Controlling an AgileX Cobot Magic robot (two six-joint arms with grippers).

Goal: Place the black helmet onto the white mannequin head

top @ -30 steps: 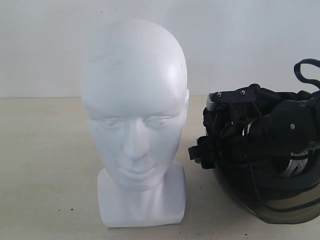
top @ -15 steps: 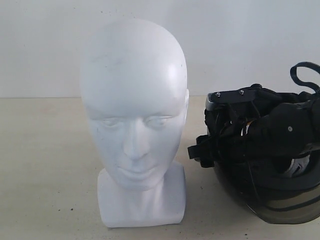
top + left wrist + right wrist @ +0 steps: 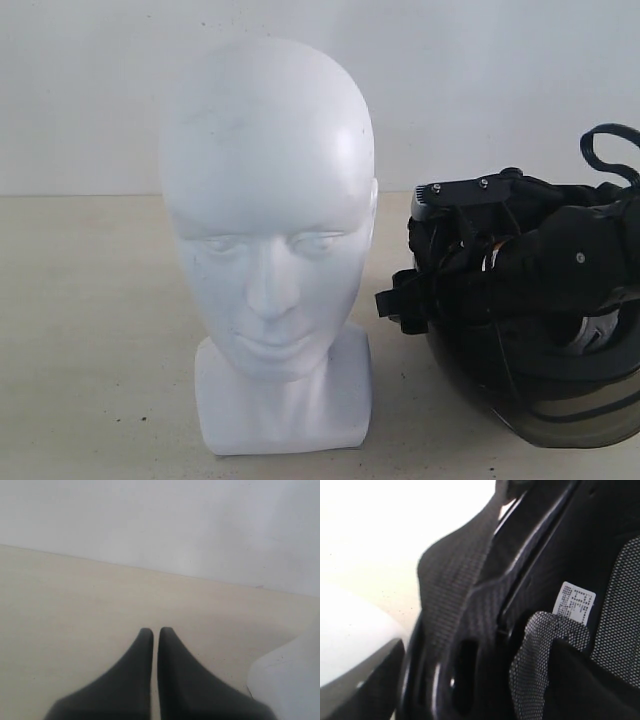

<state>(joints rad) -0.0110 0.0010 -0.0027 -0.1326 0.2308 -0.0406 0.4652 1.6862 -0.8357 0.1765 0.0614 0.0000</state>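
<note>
Change: the right fingers [image 3: 365, 680] have dipped slightly deeper into the black helmet [image 3: 540, 390], then settled.
Right grip: spread wide astride the rim, nothing clamped yet.
Left fingers [image 3: 142, 650]: nearly touching, empty, above the surface [image 3: 90, 330].
Helmet: on the surface, just beside the white mannequin head [image 3: 268, 200].
Meaning: a squeeze looks next; lift not begun.

to the left of the mannequin head [image 3: 268, 230] you have bare table [image 3: 90, 330], and the air above its crown is open. on its right the helmet [image 3: 540, 390] sits near, leaving only a narrow lane between them. the right arm [image 3: 560, 265] fills the helmet's mouth, and a strap [image 3: 450, 595] crowds in there. ahead of the left gripper [image 3: 151, 632] the table lies free, with the head's base [image 3: 290, 680] close at one side.
</note>
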